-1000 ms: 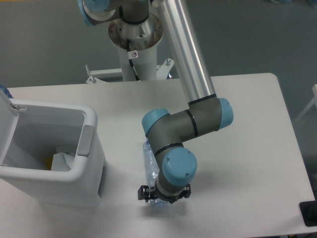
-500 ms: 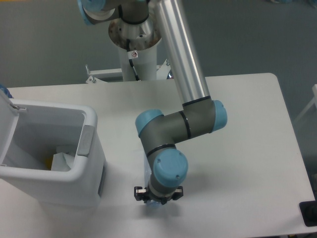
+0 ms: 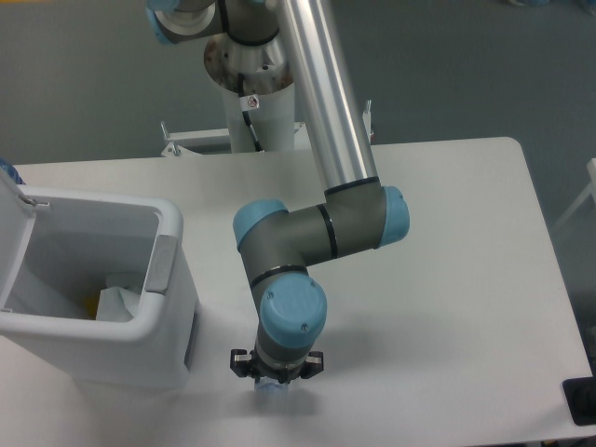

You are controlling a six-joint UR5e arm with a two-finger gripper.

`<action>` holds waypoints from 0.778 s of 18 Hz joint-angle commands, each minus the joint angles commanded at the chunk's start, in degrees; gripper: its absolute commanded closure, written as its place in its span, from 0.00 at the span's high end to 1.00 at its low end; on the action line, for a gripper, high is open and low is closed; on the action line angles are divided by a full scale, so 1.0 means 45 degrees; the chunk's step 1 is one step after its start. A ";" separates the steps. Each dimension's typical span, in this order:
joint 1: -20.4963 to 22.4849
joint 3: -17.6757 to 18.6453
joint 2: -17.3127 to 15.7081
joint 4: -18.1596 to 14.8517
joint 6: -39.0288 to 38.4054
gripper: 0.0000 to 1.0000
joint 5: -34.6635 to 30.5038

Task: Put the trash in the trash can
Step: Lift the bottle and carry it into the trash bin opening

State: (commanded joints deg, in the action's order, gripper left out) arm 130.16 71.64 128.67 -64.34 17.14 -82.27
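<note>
Right, your gripper (image 3: 276, 371) hangs over the near table (image 3: 466, 279), just right of the trash can (image 3: 140, 345), apparently clamped on the bottle (image 3: 272, 389), mostly hidden beneath it. White packet (image 3: 116, 303) lies inside the open trash can, lid (image 3: 11, 200) up at left.

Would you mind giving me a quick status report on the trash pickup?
Gripper low over table, state unclear. Bottle mostly hidden beneath the wrist. Trash can open at left, white paper inside. Path to it clear.

one bin (image 3: 168, 279); one bottle (image 3: 272, 392)
</note>
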 joint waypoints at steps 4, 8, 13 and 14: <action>0.0623 -0.0938 -0.0720 0.0020 -0.0020 0.20 0.1304; 0.1639 -0.1038 -0.2165 0.0603 -0.0116 0.20 0.4133; 0.2578 -0.1524 -0.3417 0.1914 -0.1423 0.21 0.6950; 0.2598 -0.1662 -0.3612 0.1934 -0.1542 0.21 0.7205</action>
State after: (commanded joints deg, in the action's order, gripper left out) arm 141.85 64.17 112.42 -55.64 10.20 -49.85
